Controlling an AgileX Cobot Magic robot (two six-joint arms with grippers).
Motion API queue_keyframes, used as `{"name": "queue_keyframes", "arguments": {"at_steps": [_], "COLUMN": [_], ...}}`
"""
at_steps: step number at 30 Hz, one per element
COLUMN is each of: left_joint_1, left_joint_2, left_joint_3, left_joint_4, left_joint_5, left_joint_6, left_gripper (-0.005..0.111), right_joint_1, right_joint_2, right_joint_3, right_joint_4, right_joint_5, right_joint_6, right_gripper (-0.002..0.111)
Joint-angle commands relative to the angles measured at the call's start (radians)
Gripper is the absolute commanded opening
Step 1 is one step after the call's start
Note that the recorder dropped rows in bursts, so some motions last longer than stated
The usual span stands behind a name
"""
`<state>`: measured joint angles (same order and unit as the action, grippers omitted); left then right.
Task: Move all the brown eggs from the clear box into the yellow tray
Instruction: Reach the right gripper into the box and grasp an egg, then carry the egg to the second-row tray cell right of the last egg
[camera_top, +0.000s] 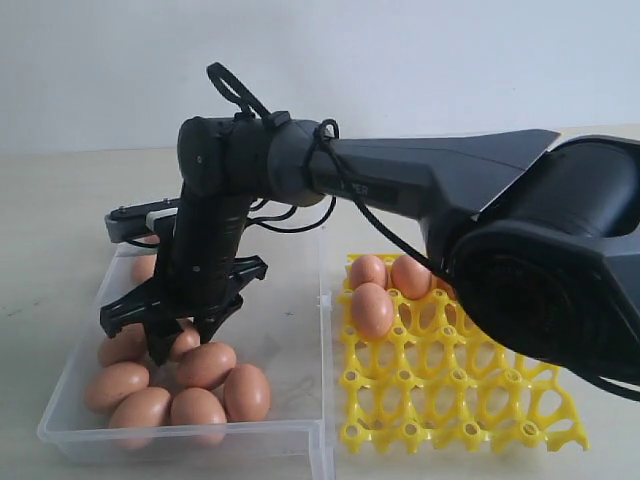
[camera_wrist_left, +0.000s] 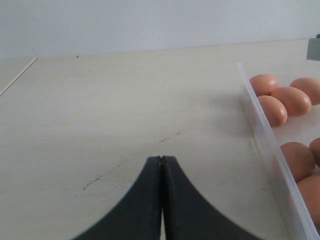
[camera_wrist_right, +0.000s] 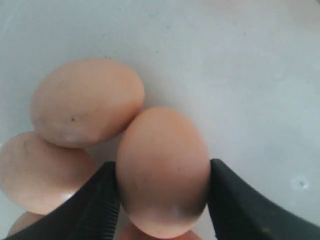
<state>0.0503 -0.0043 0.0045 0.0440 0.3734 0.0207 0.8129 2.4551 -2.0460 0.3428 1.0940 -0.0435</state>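
Note:
Several brown eggs (camera_top: 205, 365) lie in the near left part of the clear box (camera_top: 180, 440). My right gripper (camera_top: 186, 336) reaches down into the box among them. In the right wrist view its two fingers press against both sides of one brown egg (camera_wrist_right: 162, 145), so the right gripper (camera_wrist_right: 163, 170) is shut on it. That egg touches a neighbouring egg (camera_wrist_right: 85, 102). The yellow tray (camera_top: 450, 400) stands right of the box with three eggs (camera_top: 372, 310) in its far left cups. My left gripper (camera_wrist_left: 161, 159) is shut and empty over bare table beside the box wall (camera_wrist_left: 260, 130).
The right arm (camera_top: 430, 185) stretches across above the tray and the box. The left gripper (camera_top: 130, 222) is out of sight in the exterior view. The box's far right part holds no eggs. The table is pale wood before a white wall.

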Motion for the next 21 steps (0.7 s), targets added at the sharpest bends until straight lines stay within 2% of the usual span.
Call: {"name": "queue_keyframes", "arguments": {"at_steps": [1, 4, 7, 15, 18, 21], "left_joint_1": [0.002, 0.002, 0.002, 0.002, 0.002, 0.002], "left_joint_2": [0.004, 0.004, 0.004, 0.004, 0.004, 0.004], "left_joint_3": [-0.005, -0.005, -0.005, -0.005, -0.005, -0.005], "left_joint_4": [0.003, 0.003, 0.003, 0.003, 0.003, 0.003], "left_joint_5": [-0.005, -0.005, -0.005, -0.005, -0.005, -0.005], "left_joint_6": [0.001, 0.001, 0.001, 0.001, 0.001, 0.001], "left_gripper": [0.000, 0.000, 0.000, 0.000, 0.000, 0.000], "right_joint_1": [-0.013, -0.031, -0.053, -0.136, -0.158, -0.175], "right_joint_2": [-0.077, -0.186, -0.341, -0.805, -0.893, -0.923], "right_joint_3": [-0.003, 0.079, 0.273, 1.096, 1.314, 1.457], "right_joint_4": [-0.011, -0.052, -0.120, -0.134, -0.134, -0.134], "right_joint_5": [-0.033, -0.123, -0.328, -1.118, -1.328, -1.456], "right_joint_6": [-0.045, -0.045, -0.043, -0.008, -0.008, -0.008], "right_gripper": [0.000, 0.000, 0.000, 0.000, 0.000, 0.000]}}
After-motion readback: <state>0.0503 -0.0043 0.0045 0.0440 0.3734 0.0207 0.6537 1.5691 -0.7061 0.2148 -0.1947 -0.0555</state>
